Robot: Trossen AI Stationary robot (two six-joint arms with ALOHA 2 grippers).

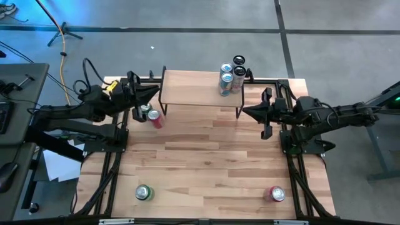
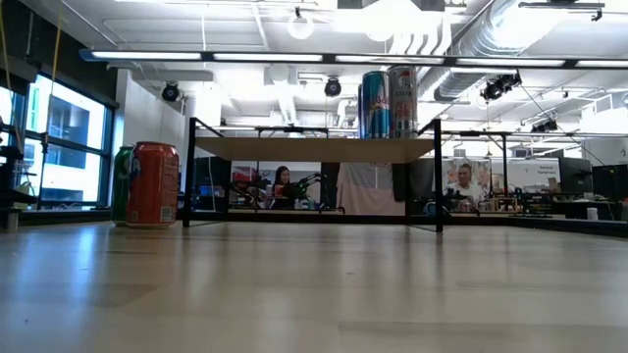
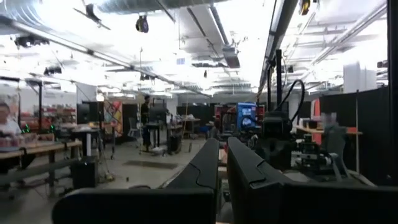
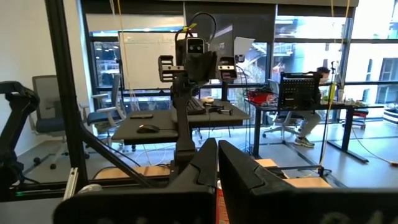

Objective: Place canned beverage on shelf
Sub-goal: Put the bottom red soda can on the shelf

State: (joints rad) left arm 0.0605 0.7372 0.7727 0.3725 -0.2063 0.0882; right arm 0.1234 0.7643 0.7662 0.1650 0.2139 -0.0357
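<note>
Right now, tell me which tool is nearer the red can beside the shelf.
Left. The left tool hangs just beside the red can, over the table's left rear. The right tool sits across the table, past the shelf's right legs.

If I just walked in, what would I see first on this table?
Probably the shelf at the far edge of the table, with four tall cans bunched on its right end. Next, two cans on the table by the shelf's left legs, a red one and a green one, under the left gripper. One green can and one pink can sit alone near the front edge.
</note>
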